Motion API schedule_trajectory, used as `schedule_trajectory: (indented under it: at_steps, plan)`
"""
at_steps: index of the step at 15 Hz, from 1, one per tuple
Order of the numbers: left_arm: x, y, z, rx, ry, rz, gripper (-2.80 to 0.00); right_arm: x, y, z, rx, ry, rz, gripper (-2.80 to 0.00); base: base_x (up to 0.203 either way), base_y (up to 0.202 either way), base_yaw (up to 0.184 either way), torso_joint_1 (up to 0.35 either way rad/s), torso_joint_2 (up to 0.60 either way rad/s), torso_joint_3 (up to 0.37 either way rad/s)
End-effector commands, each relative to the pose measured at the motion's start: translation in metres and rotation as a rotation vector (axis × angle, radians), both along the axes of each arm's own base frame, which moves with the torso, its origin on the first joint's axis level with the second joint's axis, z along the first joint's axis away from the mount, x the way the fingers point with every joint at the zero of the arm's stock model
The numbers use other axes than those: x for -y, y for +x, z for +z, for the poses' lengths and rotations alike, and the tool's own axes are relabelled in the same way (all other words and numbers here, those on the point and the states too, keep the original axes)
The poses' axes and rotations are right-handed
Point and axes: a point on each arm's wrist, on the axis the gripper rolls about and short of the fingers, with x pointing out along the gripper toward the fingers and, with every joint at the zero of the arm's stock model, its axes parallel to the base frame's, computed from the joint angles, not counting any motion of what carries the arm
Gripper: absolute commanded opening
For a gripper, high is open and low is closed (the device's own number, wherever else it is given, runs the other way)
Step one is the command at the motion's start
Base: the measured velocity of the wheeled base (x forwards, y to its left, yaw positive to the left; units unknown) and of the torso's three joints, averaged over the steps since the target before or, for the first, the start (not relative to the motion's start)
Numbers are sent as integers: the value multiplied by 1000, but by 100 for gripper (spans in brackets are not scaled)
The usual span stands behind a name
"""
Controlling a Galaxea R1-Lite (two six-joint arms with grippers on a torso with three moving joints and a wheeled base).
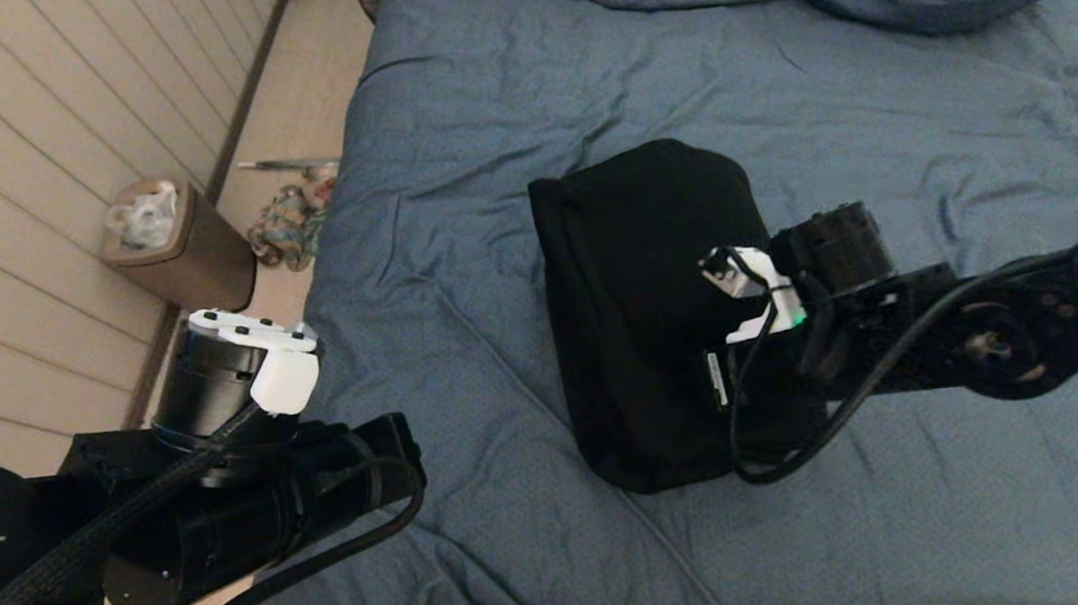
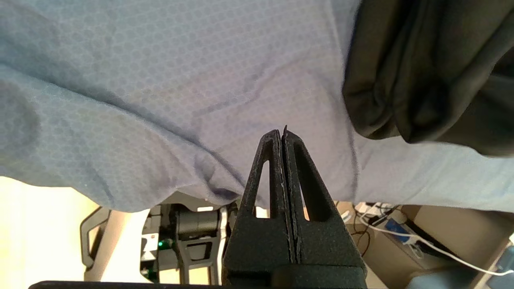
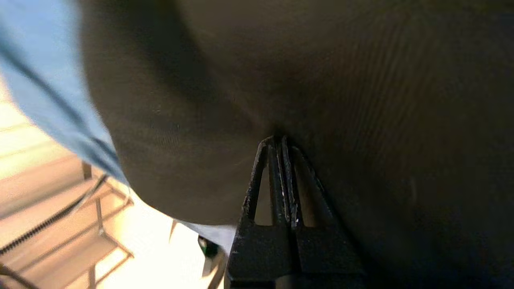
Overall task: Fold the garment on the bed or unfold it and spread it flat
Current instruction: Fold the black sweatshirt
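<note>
Garment: where it lies folded on the bed, we see the garment (a black bundle).
Right tool: pressed together, tip against it.
Left tool: pressed together, empty.

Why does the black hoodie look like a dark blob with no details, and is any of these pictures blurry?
Head view: the garment is so dark against the bed that its folds barely show. Right wrist view: the right gripper sits so close that the fabric fills the picture, soft and brownish. Left wrist view: the left gripper is sharp, the floor beyond glares bright.
</note>
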Motion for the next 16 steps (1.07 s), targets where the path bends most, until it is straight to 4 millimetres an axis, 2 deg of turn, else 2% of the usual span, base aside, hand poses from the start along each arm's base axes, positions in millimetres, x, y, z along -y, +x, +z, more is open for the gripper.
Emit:
schedule_trajectory:
  at_steps: [1, 3, 6, 9, 14, 16]
  plan:
    - [1, 1, -3, -10, 6, 3, -280, -4, 17, -38, -99, -39, -9, -280, 0, 0, 0, 0, 0, 0]
    - [1, 2, -3, -9, 6, 5, -280, -7, 27, -53, -95, -39, -13, -280, 0, 0, 0, 0, 0, 0]
    - [2, 3, -6, -15, 12, 5, -280, -9, 27, -39, -38, -13, -6, -280, 0, 0, 0, 0, 0, 0]
    - [3, 4, -8, -22, 17, 3, -280, -6, 14, 3, 66, 33, -2, -280, 0, 0, 0, 0, 0, 0]
    - [3, 4, -8, -23, 18, 3, -280, 14, -39, 94, 299, 127, 4, -280, 0, 0, 0, 0, 0, 0]
    - [4, 3, -8, -24, 17, 1, -280, 14, -39, 123, 345, 148, 1, -280, 0, 0, 0, 0, 0, 0]
